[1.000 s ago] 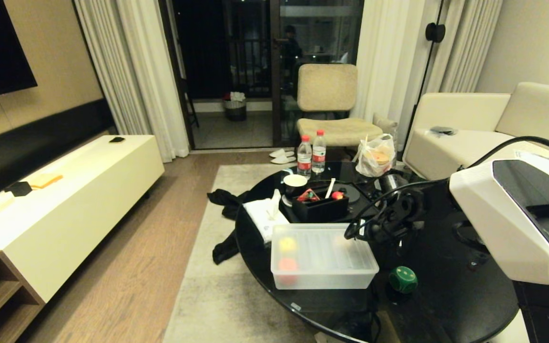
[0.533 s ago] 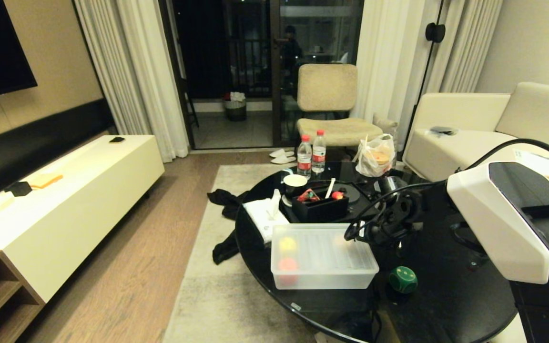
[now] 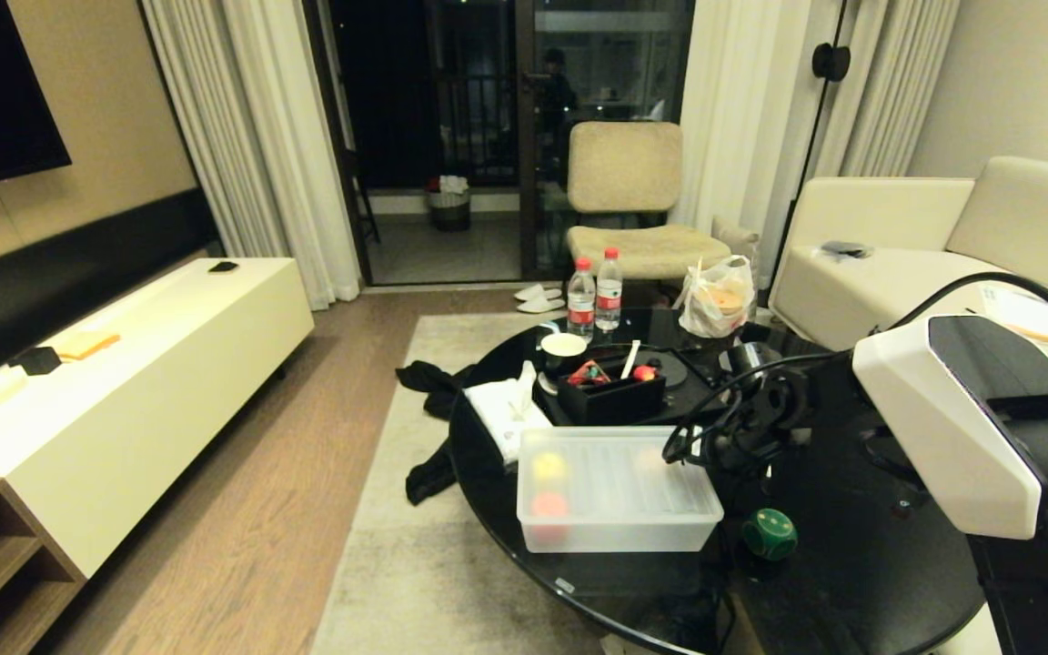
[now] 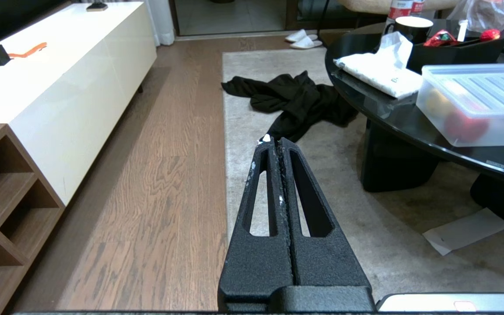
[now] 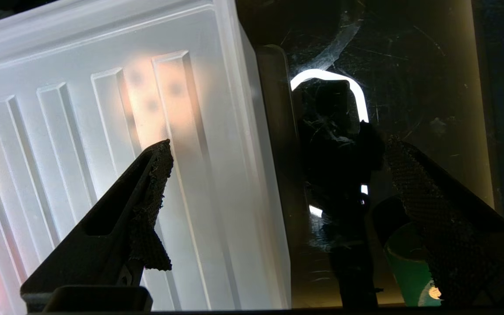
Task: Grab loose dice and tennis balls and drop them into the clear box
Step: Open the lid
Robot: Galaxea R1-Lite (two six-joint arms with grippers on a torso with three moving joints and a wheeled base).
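Status of sort: the clear box sits near the front edge of the black tabletop with its ribbed lid on. Through the wall, a yellowish item and a round red-orange item show inside; through the lid, a beige die with dark pips. So at least three items appear boxed.

Left to do: the green die lies loose on the tabletop, just beside the box's right end. No tennis ball is clearly identifiable.

Right hand hangs over the box's right end, jaws wide apart, holding nothing (one finger above the lid, the other above the tabletop). Left hand is parked off the tabletop over the rug, fingers pressed together, empty.

Judgement: mostly done; lid likely must come off for the green die.
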